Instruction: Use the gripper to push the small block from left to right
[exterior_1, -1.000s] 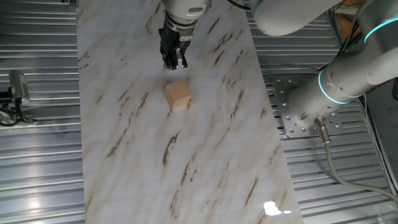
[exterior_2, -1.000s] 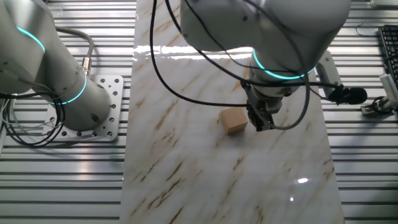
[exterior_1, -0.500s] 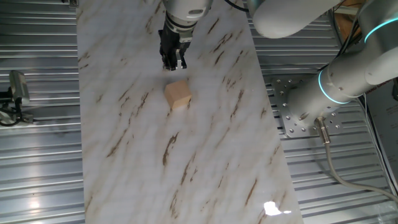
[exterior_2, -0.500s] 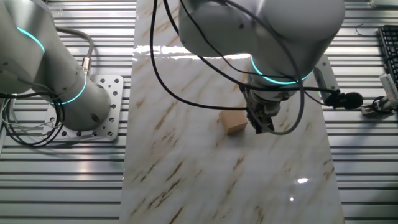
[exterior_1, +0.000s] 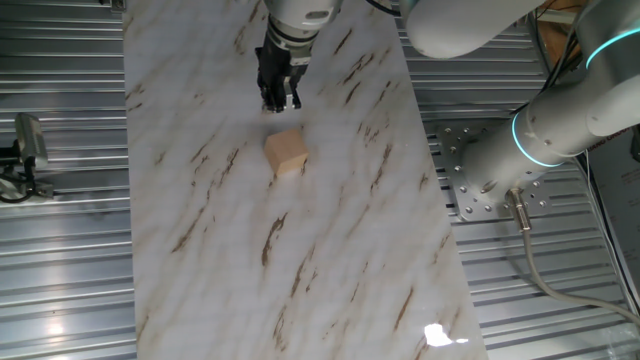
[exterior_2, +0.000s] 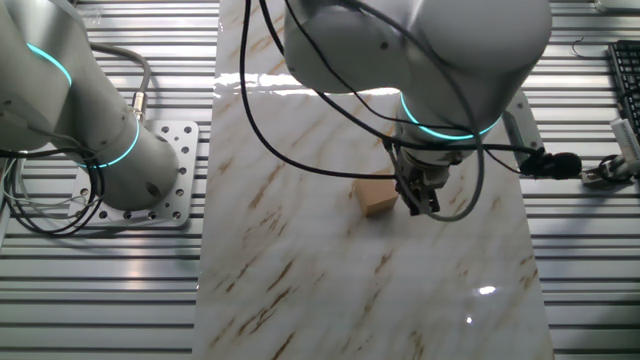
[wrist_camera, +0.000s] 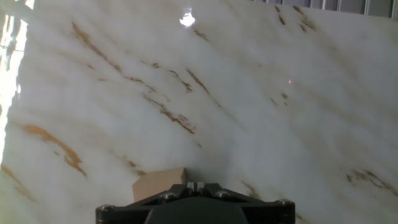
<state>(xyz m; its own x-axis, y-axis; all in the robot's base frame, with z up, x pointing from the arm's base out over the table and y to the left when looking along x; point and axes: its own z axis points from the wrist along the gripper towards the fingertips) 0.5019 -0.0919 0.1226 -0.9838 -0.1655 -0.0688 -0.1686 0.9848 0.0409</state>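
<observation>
- The small block (exterior_1: 287, 153) is seen lying on the marble-patterned tabletop (exterior_1: 330, 250), near the gripper (exterior_1: 279, 100) but apart from it in one fixed view, with a strip of bare surface between the fingertips and the cube.
- In the other fixed view, the small block (exterior_2: 378, 195) is found just beside the gripper (exterior_2: 421, 203), on its left in that picture; whether they touch cannot be told there.
- In the hand view, the small block (wrist_camera: 159, 185) is shown low in the picture, just beyond the gripper's dark body (wrist_camera: 194, 205) and a little to its left.
- The fingers are held close together, with no gap visible between them and nothing clamped.
- One block and one gripper are counted; two arms with cyan rings are seen, the second arm (exterior_2: 75, 100) being bolted to a perforated base plate (exterior_2: 175, 170).
- The tabletop is white with brown veins and carries glare spots; it is surrounded by ribbed metal flooring (exterior_1: 60, 270).
</observation>
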